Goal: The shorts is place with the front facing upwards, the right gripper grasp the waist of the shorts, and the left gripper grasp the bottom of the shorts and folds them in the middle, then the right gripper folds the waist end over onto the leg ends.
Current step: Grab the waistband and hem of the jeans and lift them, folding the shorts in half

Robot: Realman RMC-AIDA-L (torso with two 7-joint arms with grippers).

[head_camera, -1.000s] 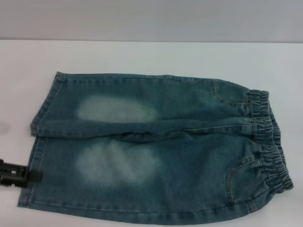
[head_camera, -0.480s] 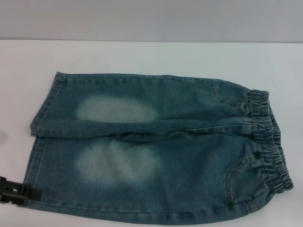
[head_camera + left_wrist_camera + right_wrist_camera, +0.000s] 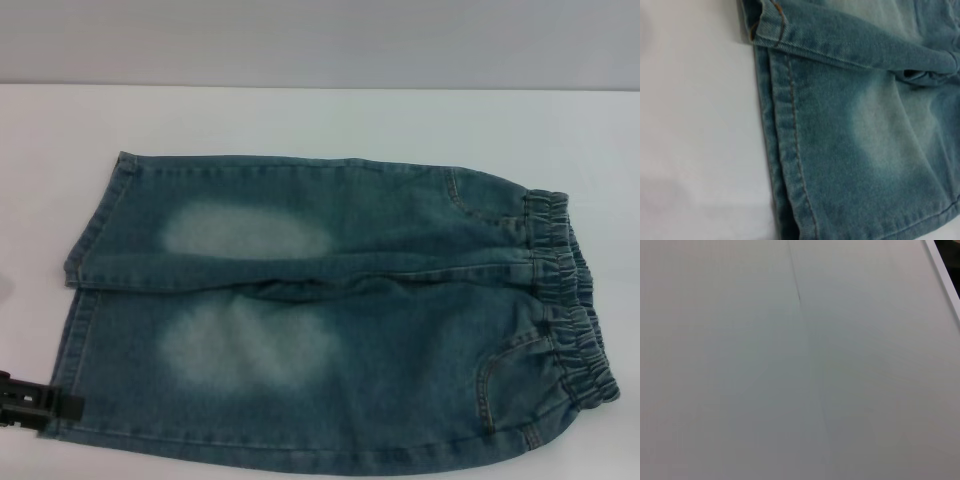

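Observation:
Blue denim shorts [image 3: 330, 310] lie flat on the white table [image 3: 300, 115], front up. The elastic waist [image 3: 565, 300] is at the right and the leg hems [image 3: 80, 300] at the left. My left gripper [image 3: 45, 403] shows as a dark tip at the picture's left edge, right beside the near leg's hem corner. The left wrist view looks down on that hem [image 3: 787, 150] and its orange stitching. My right gripper is out of view; its wrist view shows only bare wall.
The grey wall [image 3: 790, 390] has a thin seam line [image 3: 795, 280] and an edge [image 3: 942, 275] in the right wrist view. A grey wall [image 3: 320, 40] runs behind the table.
My left gripper has slid toward the near edge along the leg hem, from mid-hem to the near corner. The shorts have not moved.

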